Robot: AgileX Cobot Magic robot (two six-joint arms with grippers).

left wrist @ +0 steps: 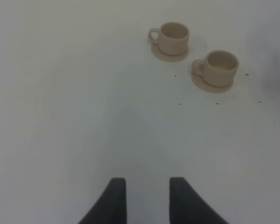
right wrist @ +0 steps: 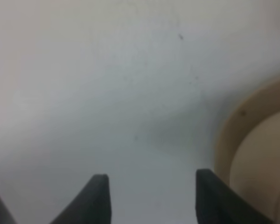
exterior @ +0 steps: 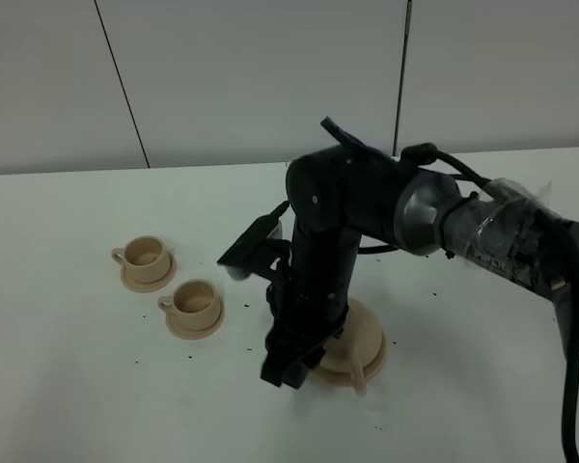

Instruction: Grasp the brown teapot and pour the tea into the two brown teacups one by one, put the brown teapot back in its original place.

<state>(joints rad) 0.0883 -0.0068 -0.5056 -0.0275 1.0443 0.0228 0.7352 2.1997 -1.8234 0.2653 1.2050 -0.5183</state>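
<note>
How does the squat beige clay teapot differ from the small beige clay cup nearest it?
The teapot is much bigger than the cup. The teapot is half hidden behind the black robot arm; the cup stands in full view. Both are beige clay with loop handles, on saucers.

brown teapot [exterior: 365,333] mostly hidden behind black right arm [exterior: 318,260], only tan side plus loop handle peeking out. right gripper [exterior: 285,365] down at table level, just view-left of teapot, can't read the jaws from this angle. two teacups on own saucers, also view-left of teapot: nearer cup [exterior: 195,304] near it, farther cup [exterior: 147,256] further left and back. dark specks dotted over white table [exterior: 77,386] around teapot.
</note>
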